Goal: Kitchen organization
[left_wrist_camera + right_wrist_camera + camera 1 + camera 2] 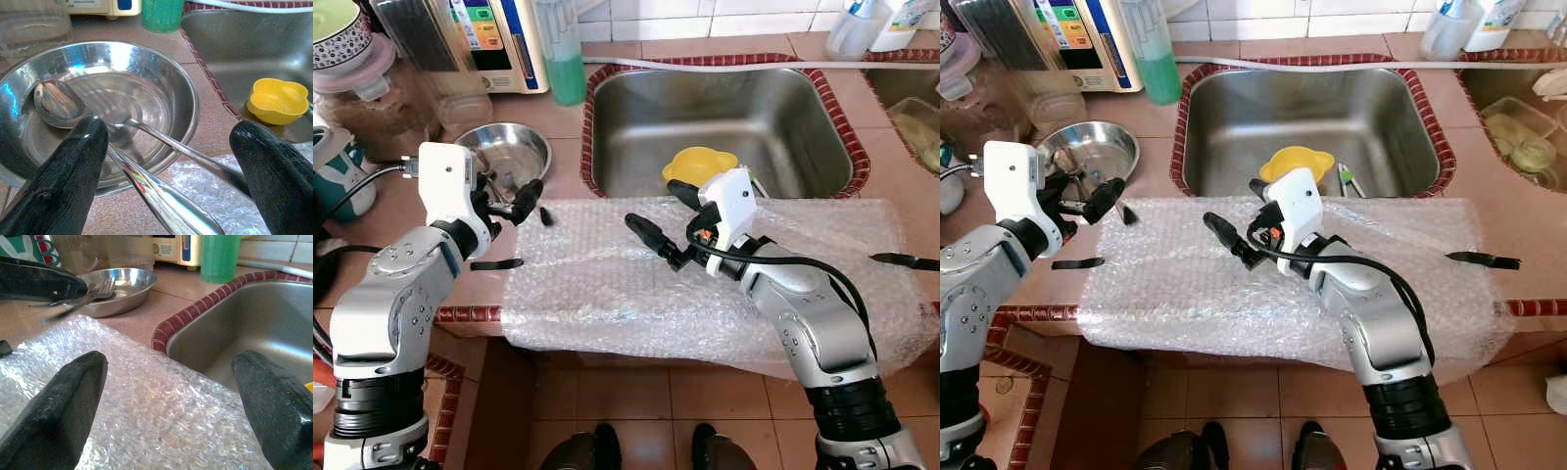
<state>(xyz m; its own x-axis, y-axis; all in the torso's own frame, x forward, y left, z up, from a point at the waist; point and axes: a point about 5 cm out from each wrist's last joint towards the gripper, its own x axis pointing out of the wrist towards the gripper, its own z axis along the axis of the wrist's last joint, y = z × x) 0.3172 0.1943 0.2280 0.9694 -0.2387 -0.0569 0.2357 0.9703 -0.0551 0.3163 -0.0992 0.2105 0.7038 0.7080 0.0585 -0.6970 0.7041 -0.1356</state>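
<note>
Bubble wrap [607,284] crinkled over counter edge. Right gripper [658,217] above it, fingers spread, empty. Left gripper [534,201] spread at round steel bowl [530,145]; spoon [56,103] and fork [146,129] lie inside, handles out. Beyond: steel sink [724,117], yellow cup [699,164].

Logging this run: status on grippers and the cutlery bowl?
Left gripper open, at steel bowl rim, spoon and fork inside. Right gripper open over bubble wrap, empty. Nothing blocking.
</note>
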